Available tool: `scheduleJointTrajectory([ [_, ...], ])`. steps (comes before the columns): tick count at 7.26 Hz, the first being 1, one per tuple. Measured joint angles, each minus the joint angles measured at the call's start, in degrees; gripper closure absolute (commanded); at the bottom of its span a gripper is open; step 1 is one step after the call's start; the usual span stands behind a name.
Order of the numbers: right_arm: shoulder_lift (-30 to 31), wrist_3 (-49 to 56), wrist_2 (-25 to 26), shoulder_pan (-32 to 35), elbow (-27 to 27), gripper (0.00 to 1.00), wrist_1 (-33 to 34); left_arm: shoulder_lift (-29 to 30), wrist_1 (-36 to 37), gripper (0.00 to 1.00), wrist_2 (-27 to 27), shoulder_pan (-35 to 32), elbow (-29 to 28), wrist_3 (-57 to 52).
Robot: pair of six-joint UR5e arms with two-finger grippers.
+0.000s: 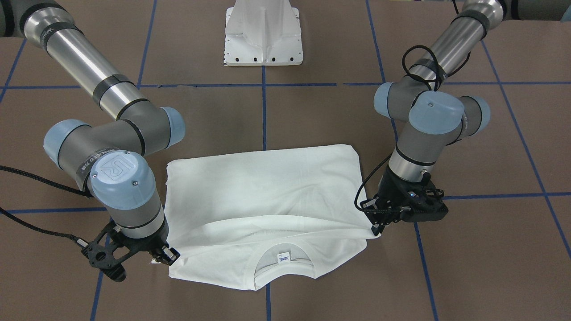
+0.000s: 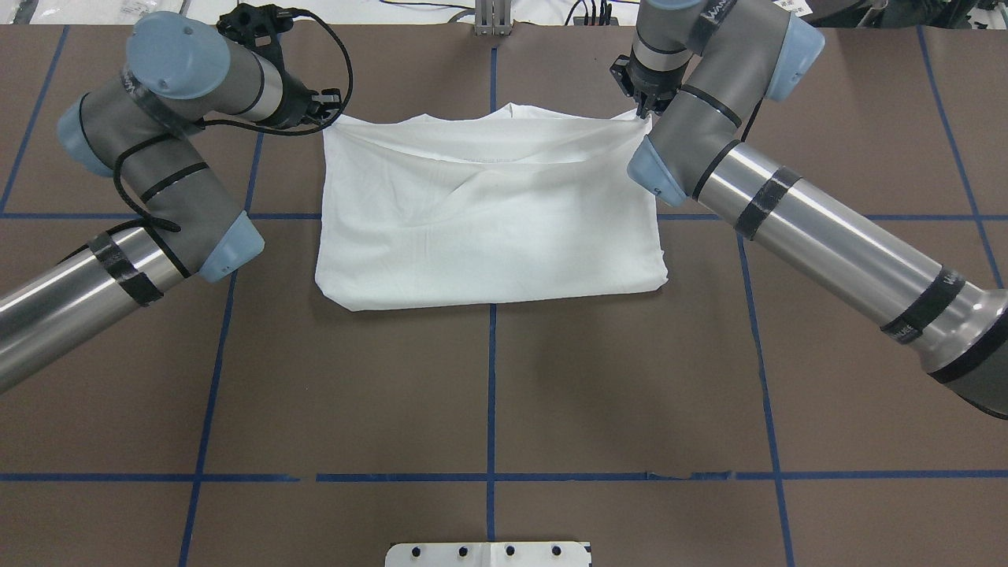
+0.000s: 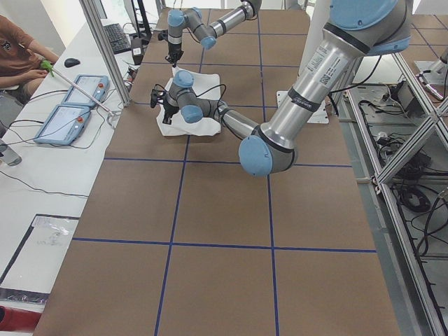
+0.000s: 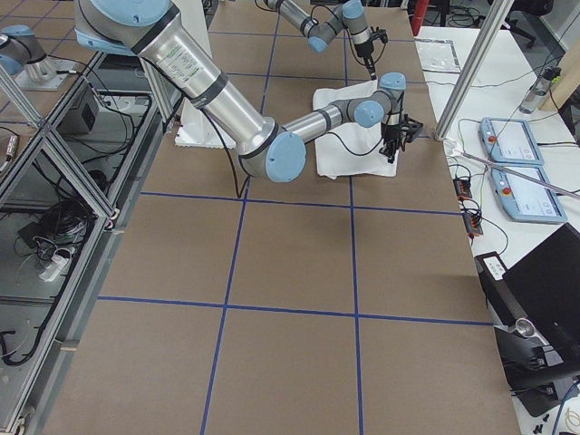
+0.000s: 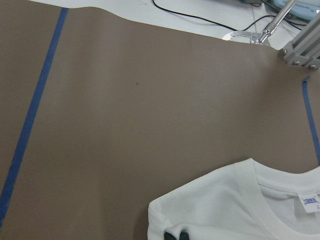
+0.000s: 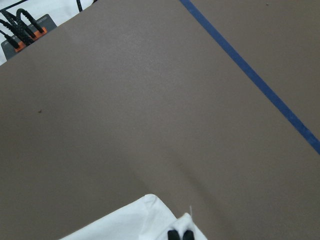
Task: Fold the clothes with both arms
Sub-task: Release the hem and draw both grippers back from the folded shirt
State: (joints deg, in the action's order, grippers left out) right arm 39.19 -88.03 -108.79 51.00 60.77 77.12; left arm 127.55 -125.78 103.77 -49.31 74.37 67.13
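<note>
T-shirt (image 1: 267,187) lies flat on the table (image 1: 312,111), already folded to a rectangle. Left gripper (image 1: 374,229) and right gripper (image 1: 167,257) are each pinched tight on a top-layer corner, one either side of the collar (image 1: 285,270). The symmetric hold stretches that edge straight just short of the collar, probably so the half-fold lands square.

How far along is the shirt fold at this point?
Done: no sleeves stick out; the shirt lies as a rectangle. In hand: the left gripper and right gripper each pinch a corner of the top layer, its edge taut just short of the collar. To do: lay that layer down, release, and probably fold again.
</note>
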Motion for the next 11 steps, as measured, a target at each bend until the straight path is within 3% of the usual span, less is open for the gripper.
scheduleJointTrajectory([
  [1,-0.1,0.0,0.0,-0.1,-0.5,0.51,-0.8,0.3,-1.1,0.64,-0.6,0.0,-1.3,0.0],
  [2,-0.1,-0.1,0.1,-0.1,-0.8,0.15,-1.1,0.3,-2.1,0.31,-0.7,-0.1,-2.0,0.0],
  [3,0.0,-0.2,0.2,-0.1,-0.7,0.01,-1.2,0.2,-3.4,0.00,-0.7,-0.2,-2.2,0.0],
  [4,0.3,-0.7,0.2,0.0,0.5,0.00,-1.2,0.1,-4.2,0.00,-0.3,-0.4,-2.1,0.0],
  [5,2.5,-1.9,0.0,0.1,5.0,0.00,-1.1,-0.1,-4.6,0.00,1.1,-0.8,-1.3,0.2],
  [7,13.9,-8.0,-1.0,-2.0,21.8,0.00,-1.1,-4.1,-4.8,0.00,4.4,-1.2,5.2,0.2],
  [9,23.3,-17.3,3.3,-9.5,32.9,0.02,-1.3,-7.4,-4.4,0.00,5.0,-1.4,9.9,0.2],
  [11,26.3,-22.4,8.3,-14.9,35.4,0.27,-1.4,-8.4,-4.2,0.00,4.9,-1.4,10.7,-0.1],
])
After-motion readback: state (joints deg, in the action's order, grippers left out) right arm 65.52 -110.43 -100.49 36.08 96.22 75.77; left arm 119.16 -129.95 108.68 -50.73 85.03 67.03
